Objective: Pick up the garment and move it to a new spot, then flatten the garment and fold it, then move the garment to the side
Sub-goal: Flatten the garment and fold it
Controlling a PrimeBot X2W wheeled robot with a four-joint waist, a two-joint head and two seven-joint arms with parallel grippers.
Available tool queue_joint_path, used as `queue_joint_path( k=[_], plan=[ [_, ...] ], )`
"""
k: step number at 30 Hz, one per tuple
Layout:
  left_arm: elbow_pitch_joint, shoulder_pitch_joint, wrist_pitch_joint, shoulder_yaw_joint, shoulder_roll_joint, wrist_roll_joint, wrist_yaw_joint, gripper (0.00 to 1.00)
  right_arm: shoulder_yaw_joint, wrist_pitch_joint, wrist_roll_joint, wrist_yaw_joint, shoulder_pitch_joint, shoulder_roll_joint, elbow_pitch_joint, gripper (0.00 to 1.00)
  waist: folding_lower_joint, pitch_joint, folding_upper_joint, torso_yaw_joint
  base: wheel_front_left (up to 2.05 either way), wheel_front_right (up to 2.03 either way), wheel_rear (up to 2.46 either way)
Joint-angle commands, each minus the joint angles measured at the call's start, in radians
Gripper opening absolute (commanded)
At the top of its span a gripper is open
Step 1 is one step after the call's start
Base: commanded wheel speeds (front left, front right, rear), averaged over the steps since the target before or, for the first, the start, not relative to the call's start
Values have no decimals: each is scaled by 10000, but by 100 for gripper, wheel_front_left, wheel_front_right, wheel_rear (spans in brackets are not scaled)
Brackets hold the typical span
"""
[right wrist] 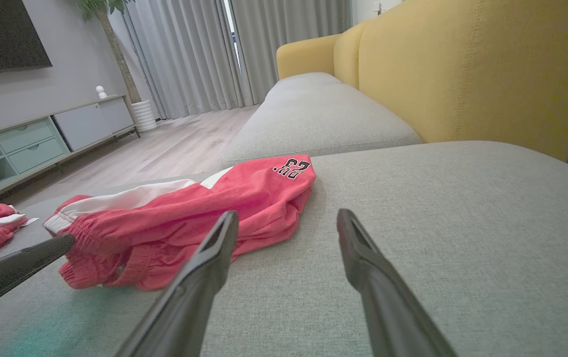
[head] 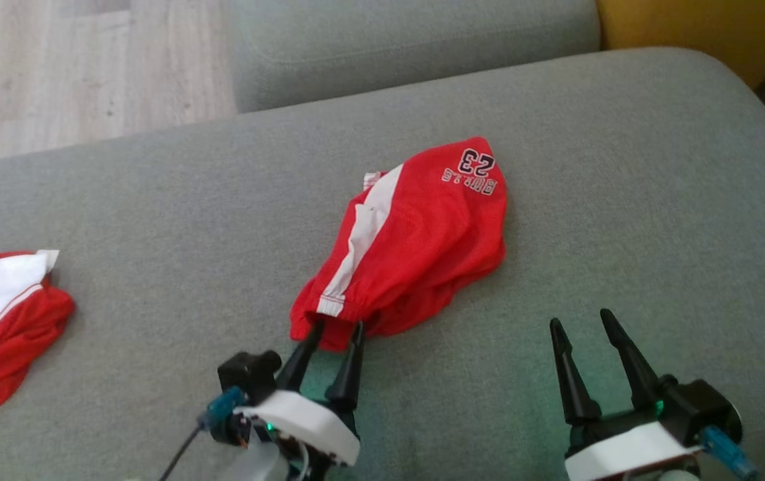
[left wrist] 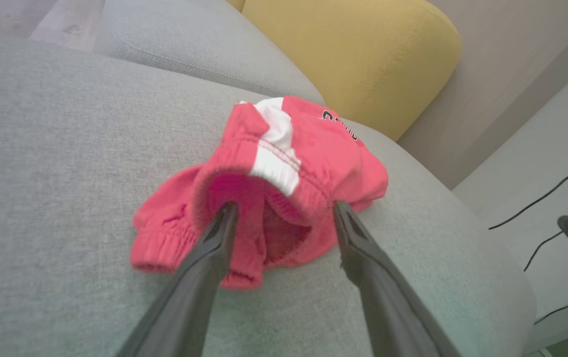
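- Second red garment (head: 1, 321): bunched at the left edge of the grey cushion (head: 623, 167).
- Left gripper (head: 337, 327): near the front edge, jaws spread, fingertips touching the waistband end of the garment (head: 415, 247).
- Same garment: red shorts with a white side stripe, rumpled mid-cushion; long axis diagonal, waistband toward the front edge, "23" leg end pointing toward the far right corner.
- Right gripper (head: 581, 318): jaws spread above bare cushion, right of the shorts, apart from them.
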State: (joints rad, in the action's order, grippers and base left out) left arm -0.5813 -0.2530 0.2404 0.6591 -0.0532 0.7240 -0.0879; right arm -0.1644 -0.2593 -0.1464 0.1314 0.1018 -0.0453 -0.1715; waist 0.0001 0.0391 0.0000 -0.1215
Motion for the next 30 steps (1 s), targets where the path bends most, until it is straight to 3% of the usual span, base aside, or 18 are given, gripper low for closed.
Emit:
queue_joint_path(
  k=[1, 11, 13, 15, 24, 30],
  plan=[
    [156, -611, 161, -300, 29, 72, 44, 100, -222, -24, 81, -7, -556, -49, 359, 100, -1, 116, 0, -106, 0, 0, 0],
    [507, -877, 211, -1256, 29, -147, 362, 100, -176, -24, 282, -7, -598, -49, 318, 100, -1, 159, 0, -245, 0, 0, 0],
    [651, -855, 212, -1421, 29, -175, 386, 35, -201, -24, 322, -7, -592, -49, 308, 100, -1, 127, 0, -257, 0, 0, 0],
    [772, -835, 212, -1539, 29, -210, 399, 0, -226, -24, 354, -7, -579, -49, 299, 100, -1, 99, 0, -267, 0, 0, 0],
    [940, -983, 213, -1968, 30, -810, 271, 0, -450, -25, 483, -7, -619, -49, 374, 100, -1, -1, 0, -440, 0, 0, 0],
    [688, -2215, 213, -1940, -13, -1784, -199, 0, -1080, -25, 222, -7, -659, -49, 369, 100, -1, -34, 0, -685, 0, 0, 0]
  ],
)
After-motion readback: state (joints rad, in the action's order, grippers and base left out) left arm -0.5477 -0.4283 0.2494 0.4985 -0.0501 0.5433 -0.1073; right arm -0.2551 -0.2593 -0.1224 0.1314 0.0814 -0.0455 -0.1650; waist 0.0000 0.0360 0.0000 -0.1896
